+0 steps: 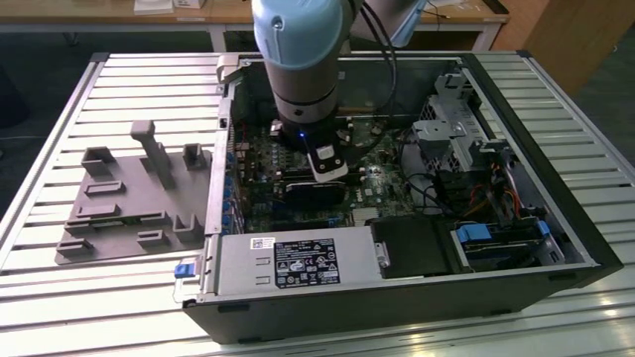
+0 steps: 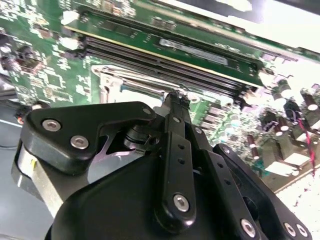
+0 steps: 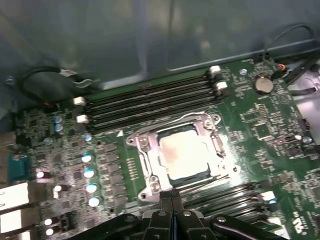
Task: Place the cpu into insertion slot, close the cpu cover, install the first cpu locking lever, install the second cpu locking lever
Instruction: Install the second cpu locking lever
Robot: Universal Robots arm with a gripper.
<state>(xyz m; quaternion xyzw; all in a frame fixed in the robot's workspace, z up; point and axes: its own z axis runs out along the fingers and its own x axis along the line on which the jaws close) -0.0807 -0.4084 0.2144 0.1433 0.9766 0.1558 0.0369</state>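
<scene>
In the first wrist view the cpu (image 3: 182, 156) lies flat in the socket, its dull silver top facing up. The insertion slot is hidden beneath it. The cpu cover (image 3: 146, 162) lies down around the chip as a silver frame. A thin wire lever (image 3: 165, 128) runs along one side of the frame and another (image 3: 223, 152) along the opposite side; I cannot tell whether they are latched. My gripper (image 3: 172, 194) hovers at the socket's edge, shut with nothing between its fingers. The second wrist view shows the gripper (image 2: 176, 96) beside the frame (image 2: 117, 75). In the exterior view the gripper (image 1: 314, 199) reaches into the open case.
Long black memory slots (image 3: 150, 97) flank the socket on two sides. Capacitors (image 3: 89, 172) and a coin battery (image 3: 263, 84) stand on the board. The power supply (image 1: 293, 260), drive cage (image 1: 456, 141) and cables crowd the case. A grey fixture tray (image 1: 129, 201) sits outside.
</scene>
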